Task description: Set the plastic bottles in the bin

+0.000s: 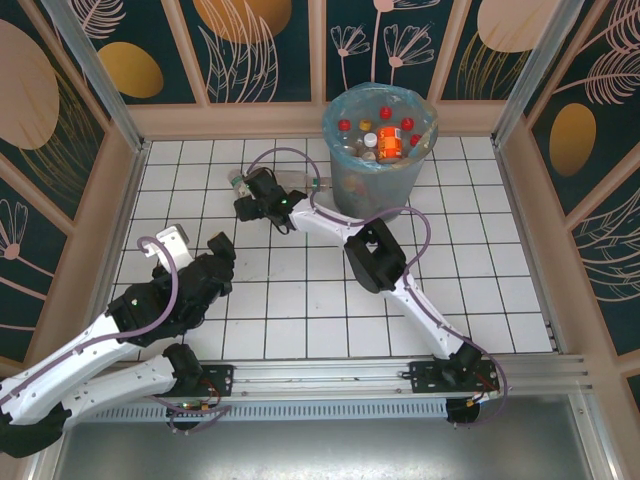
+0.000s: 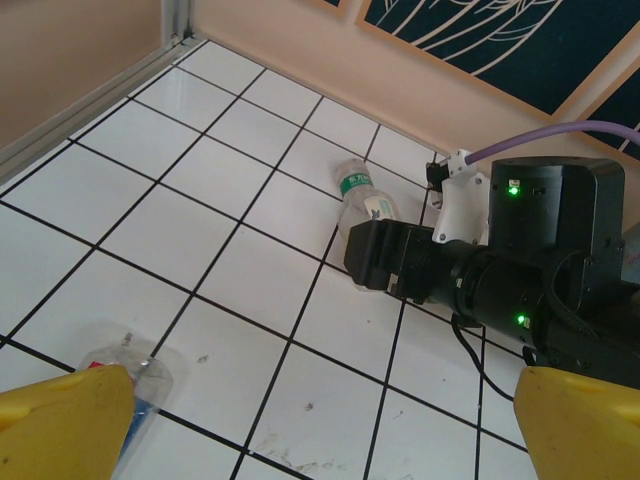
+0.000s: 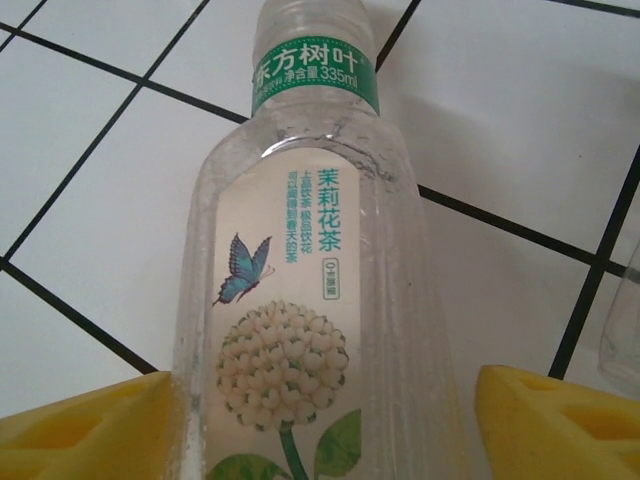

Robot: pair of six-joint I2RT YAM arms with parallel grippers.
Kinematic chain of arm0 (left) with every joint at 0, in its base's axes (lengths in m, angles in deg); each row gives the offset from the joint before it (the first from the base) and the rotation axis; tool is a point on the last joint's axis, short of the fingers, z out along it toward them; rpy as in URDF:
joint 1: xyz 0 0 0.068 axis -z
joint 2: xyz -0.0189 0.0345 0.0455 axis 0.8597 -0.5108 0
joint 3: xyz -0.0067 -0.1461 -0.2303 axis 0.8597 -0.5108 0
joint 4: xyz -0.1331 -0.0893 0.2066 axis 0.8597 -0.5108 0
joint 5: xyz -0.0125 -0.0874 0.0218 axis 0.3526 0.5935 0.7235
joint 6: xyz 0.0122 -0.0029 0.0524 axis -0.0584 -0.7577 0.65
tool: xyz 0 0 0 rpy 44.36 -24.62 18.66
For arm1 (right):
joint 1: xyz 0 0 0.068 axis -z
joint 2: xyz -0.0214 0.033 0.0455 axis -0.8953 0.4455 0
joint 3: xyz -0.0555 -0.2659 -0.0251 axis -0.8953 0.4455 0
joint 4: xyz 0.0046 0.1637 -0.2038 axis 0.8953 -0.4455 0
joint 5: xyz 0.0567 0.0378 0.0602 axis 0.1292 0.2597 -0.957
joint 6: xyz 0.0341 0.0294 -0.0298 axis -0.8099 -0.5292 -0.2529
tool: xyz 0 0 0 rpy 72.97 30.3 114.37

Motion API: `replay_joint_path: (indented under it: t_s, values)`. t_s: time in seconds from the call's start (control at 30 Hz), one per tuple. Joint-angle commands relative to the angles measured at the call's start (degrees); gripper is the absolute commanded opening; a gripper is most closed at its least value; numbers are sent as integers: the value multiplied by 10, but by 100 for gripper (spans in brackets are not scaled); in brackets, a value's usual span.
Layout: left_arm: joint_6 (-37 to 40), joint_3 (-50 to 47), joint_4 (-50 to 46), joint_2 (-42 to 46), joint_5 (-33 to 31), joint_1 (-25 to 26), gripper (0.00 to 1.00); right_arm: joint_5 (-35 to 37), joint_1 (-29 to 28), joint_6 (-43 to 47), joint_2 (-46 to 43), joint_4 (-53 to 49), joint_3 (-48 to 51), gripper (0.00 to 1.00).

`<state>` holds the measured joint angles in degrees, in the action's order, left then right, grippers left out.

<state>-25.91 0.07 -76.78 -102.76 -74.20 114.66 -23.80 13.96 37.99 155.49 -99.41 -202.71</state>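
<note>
On the white tiled bench, the bin stands at the far edge, lined with a blue bag and already holding several capped bottles. The right arm reaches out to the left of it, and the right fingers sit low over a clear bottle lying flat on the tiles, one finger on each side of its body. One finger looks to be against the plastic. A sliver of tile shows beside the other, so they are part-open with nothing clamped yet.

The step in hand looks like the grasp. The bottle is thin-walled and probably light, so it should be squeezed across the labelled belly, square to its long axis, only until it stops slipping. A pinch near the green-banded neck would probably let it swing. Another clear bottle lies just beside it and should stay outside the grip. The lift then has to clear the bin's rim before release.

The left fingers are spread wide and hold nothing. A crumpled clear bottle lies on the tiles well below them, a likely next pick.
</note>
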Motion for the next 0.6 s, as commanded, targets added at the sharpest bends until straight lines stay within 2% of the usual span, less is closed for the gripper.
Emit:
replay_joint_path:
  t_s: [0.0, 0.13, 0.23, 0.57]
  values:
    - [-5, 1, -3, -4, -7, -5, 97, -19, 4, 16, -16, -7, -25, 68]
    - [-6, 4, -4, -3, -8, -5, 97, -28, 4, 32, -23, -8, -34, 60]
    - [-5, 9, -4, -4, -9, -5, 97, -36, 4, 43, -45, -15, -35, 57]
    - [30, 56, -1, -11, -23, -4, 97, -43, 10, 74, -201, -11, 35, 50]
